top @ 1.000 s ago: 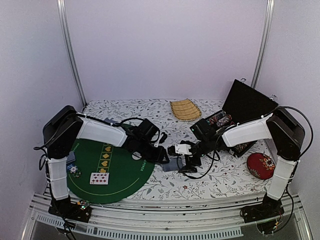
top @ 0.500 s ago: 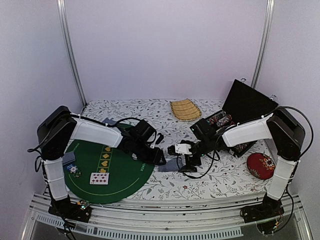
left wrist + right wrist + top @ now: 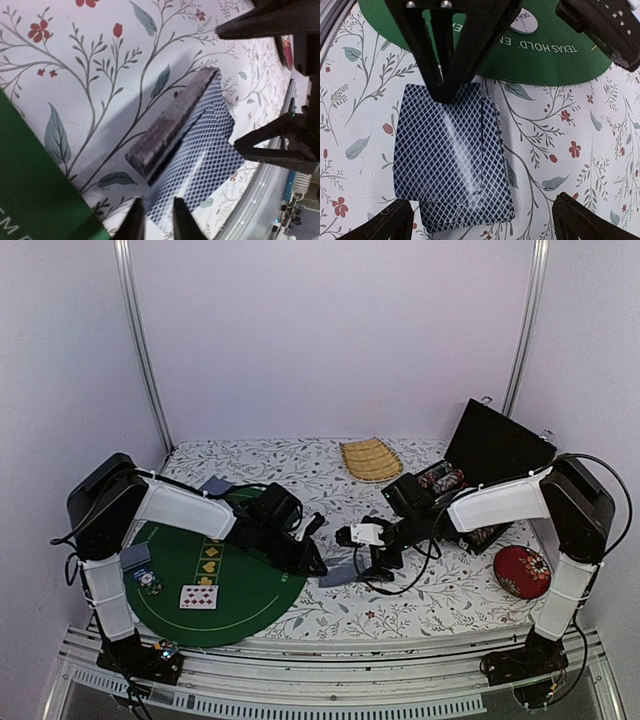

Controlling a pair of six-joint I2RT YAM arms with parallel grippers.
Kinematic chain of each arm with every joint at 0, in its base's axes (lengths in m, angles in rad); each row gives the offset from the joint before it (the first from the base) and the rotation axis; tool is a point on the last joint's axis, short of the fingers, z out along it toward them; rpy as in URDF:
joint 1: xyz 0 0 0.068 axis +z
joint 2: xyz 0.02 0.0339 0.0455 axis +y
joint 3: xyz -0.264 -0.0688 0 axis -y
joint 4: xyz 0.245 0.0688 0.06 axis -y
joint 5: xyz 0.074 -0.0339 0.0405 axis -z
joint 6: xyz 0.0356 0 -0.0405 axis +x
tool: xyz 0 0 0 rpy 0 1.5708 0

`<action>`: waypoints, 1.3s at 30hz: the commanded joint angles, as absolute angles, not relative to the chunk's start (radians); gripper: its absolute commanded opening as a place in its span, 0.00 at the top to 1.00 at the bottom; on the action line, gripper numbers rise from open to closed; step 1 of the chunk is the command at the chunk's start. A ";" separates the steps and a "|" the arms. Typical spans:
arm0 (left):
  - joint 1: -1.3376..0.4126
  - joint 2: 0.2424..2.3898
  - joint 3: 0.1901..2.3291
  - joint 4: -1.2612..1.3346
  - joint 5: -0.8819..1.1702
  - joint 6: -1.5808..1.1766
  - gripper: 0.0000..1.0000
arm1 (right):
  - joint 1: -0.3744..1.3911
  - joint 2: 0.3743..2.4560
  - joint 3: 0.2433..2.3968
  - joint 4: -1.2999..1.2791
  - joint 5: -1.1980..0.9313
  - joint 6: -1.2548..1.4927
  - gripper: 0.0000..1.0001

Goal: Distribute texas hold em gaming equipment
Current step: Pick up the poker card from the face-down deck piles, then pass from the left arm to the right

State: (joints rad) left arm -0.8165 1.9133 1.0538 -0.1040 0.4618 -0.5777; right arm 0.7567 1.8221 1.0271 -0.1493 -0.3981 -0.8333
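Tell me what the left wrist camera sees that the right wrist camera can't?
Only the left wrist view shows the card deck from the side, with its thick grey edge, and the metal rail at the table's edge. Only the right wrist view shows the white dealer button on the lettered green mat. Both show the deck, the flowered tablecloth, the left gripper at the top card, and the right gripper spread wide.

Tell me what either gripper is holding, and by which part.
The left gripper seems to pinch the top card of the deck by its short edge. The right gripper is open and holds nothing.
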 commanded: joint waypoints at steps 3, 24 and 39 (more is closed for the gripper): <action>-0.806 1.902 1.053 -0.046 0.527 -0.567 1.00 | 0.754 1.785 1.017 -0.140 -0.391 -0.817 0.01; -0.813 1.626 0.982 -0.058 0.435 -0.175 1.00 | 0.706 1.498 1.013 -0.204 -0.671 -0.786 0.01; -0.911 1.166 0.756 0.123 0.207 0.192 1.00 | 0.722 1.530 1.097 0.004 -0.836 -0.458 0.33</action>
